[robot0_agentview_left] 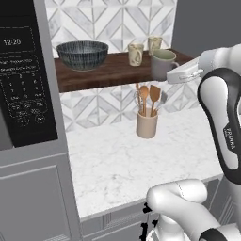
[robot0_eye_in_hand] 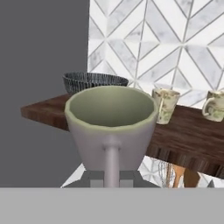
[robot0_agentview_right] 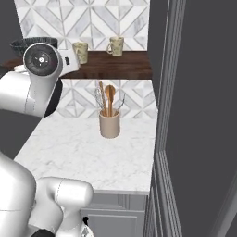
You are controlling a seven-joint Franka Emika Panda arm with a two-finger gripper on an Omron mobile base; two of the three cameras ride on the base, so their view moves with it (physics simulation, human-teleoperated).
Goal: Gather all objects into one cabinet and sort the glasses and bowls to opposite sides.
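We hold the grey mug (robot0_eye_in_hand: 111,127) directly ahead of our hand (robot0_agentview_left: 175,75), clenched tight on its handle, which points straight back at us; the mug is held upright, mouth up, in the air in front of the dark wooden shelf (robot0_agentview_left: 108,73). Beyond it and to the hand's left sits the ribbed bowl (robot0_eye_in_hand: 94,81); beyond and to the right stand the two cream cups (robot0_eye_in_hand: 166,104), with bare board between the two groups. Below the shelf, a beige crock of wooden spoons (robot0_agentview_left: 147,123) waits on the marble surface (robot0_agentview_left: 132,164). We judge the coming move turns on carrying the mug forward and right, toward the cups.
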